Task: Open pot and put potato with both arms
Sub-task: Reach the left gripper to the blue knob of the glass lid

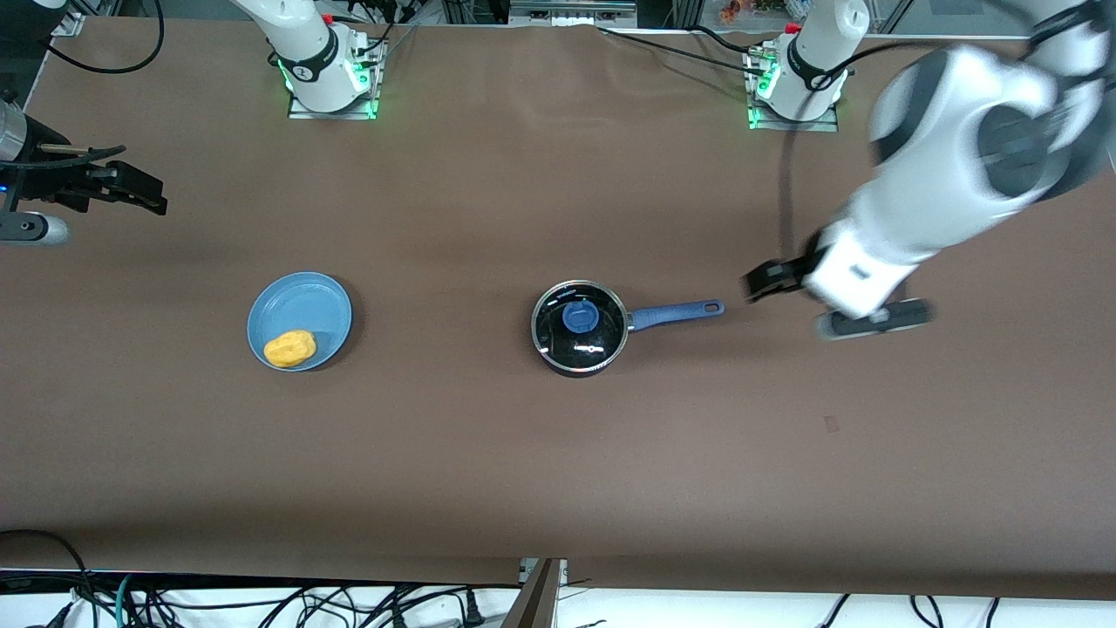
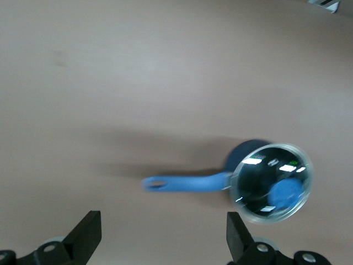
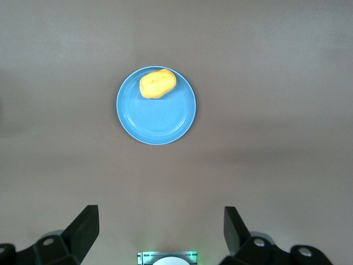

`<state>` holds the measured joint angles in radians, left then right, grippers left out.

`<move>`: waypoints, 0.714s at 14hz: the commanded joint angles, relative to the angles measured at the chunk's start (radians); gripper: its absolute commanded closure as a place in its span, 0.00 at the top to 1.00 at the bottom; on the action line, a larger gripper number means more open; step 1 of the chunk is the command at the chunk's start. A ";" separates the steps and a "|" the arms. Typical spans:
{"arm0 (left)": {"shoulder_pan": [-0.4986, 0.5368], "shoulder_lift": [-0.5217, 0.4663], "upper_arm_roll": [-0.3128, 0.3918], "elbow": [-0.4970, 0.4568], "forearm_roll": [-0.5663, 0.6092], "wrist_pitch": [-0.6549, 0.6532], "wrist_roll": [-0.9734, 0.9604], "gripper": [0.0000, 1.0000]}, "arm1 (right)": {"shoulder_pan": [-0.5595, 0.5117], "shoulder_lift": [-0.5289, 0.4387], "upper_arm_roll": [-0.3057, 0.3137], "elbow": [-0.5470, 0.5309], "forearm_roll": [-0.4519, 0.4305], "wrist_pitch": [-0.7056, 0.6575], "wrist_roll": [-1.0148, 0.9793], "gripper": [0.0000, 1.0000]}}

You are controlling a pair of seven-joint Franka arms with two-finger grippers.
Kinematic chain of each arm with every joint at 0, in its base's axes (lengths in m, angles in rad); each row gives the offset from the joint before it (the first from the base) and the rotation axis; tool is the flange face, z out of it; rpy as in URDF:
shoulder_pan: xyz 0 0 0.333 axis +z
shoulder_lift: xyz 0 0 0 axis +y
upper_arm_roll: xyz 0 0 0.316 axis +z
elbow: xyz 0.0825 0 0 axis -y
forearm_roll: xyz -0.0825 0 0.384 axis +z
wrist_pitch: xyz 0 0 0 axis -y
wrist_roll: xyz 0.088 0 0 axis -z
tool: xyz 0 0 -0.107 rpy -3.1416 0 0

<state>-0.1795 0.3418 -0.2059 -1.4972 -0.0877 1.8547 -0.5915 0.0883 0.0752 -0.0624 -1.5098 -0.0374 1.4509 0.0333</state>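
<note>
The pot sits near the table's middle with its glass lid on and its blue handle pointing toward the left arm's end. The left gripper hangs in the air just past the handle's tip, touching nothing, fingers spread wide and empty. The potato lies on the blue plate toward the right arm's end. The right gripper waits over that end's table edge, well apart from the plate, fingers parted and empty
</note>
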 commanded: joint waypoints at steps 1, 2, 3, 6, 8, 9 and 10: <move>-0.133 0.130 0.005 0.037 0.069 0.125 -0.187 1.00 | -0.007 0.002 0.000 0.020 0.016 -0.023 -0.013 1.00; -0.159 0.164 0.005 0.057 0.080 0.141 -0.242 1.00 | -0.007 0.002 0.000 0.020 0.016 -0.023 -0.013 1.00; -0.184 0.193 0.005 0.069 0.083 0.165 -0.279 1.00 | -0.007 0.000 0.001 0.020 0.016 -0.023 -0.015 1.00; -0.282 0.276 0.008 0.115 0.101 0.239 -0.393 1.00 | -0.007 0.000 0.001 0.020 0.016 -0.029 -0.010 1.00; -0.343 0.322 0.008 0.144 0.198 0.239 -0.496 1.00 | -0.007 0.002 0.003 0.020 0.016 -0.029 -0.015 1.00; -0.369 0.339 0.006 0.144 0.241 0.239 -0.534 1.00 | -0.007 0.002 0.009 0.020 0.008 -0.029 -0.007 1.00; -0.382 0.350 0.006 0.144 0.265 0.241 -0.553 1.00 | -0.007 0.000 0.007 0.020 0.014 -0.027 -0.006 1.00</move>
<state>-0.5202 0.6408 -0.2110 -1.4067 0.1093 2.1015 -1.0784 0.0883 0.0752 -0.0612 -1.5092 -0.0374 1.4446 0.0333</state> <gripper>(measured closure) 0.000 0.000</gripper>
